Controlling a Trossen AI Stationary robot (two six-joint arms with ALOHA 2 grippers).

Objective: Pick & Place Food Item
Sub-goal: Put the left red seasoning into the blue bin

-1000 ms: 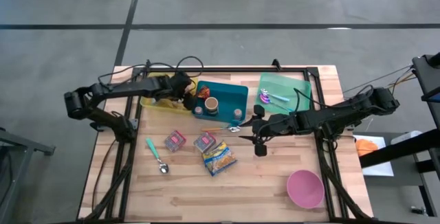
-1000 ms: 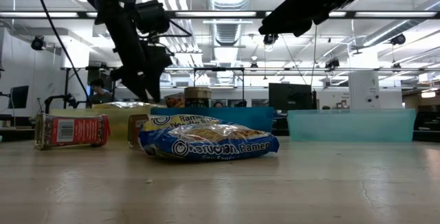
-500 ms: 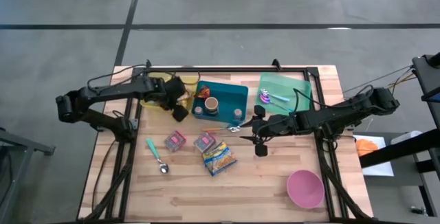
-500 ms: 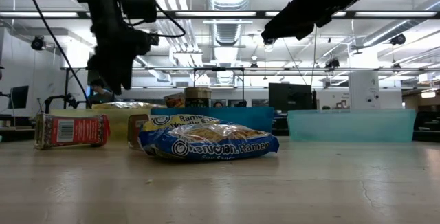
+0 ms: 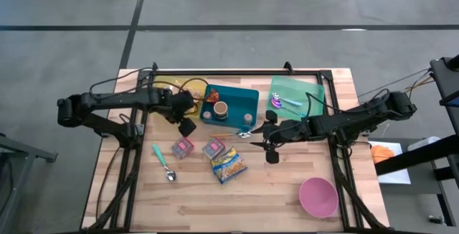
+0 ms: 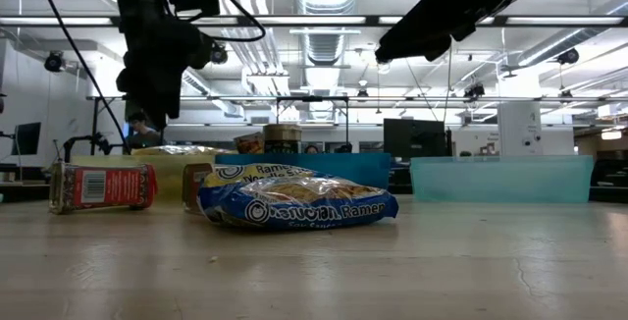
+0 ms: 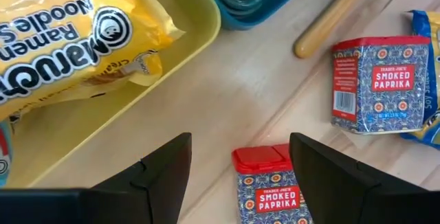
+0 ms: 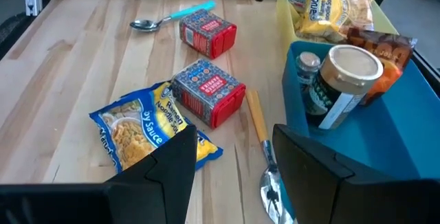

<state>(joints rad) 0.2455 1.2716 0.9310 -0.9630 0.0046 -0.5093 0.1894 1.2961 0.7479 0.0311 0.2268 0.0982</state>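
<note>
Left tool (image 5: 186,126) hangs above the counter (image 5: 287,191) with its fingers spread apart and nothing between them, just off the corner of the yellow tray (image 7: 172,66) that already holds a yellow ramen pack (image 7: 69,38). From it, the nearest loose food item is the red-lidded paprika tin (image 7: 268,183), directly below and slightly ahead, lying on its side with its long axis running along the gap between the fingers. A second paprika tin (image 7: 375,83) lies farther off, beside the blue ramen pack (image 5: 229,164). Right tool (image 5: 271,142), fingers also parted and empty, waits near the teal bin (image 5: 247,96), farther from that tin, so the left arm looks better placed.
</note>
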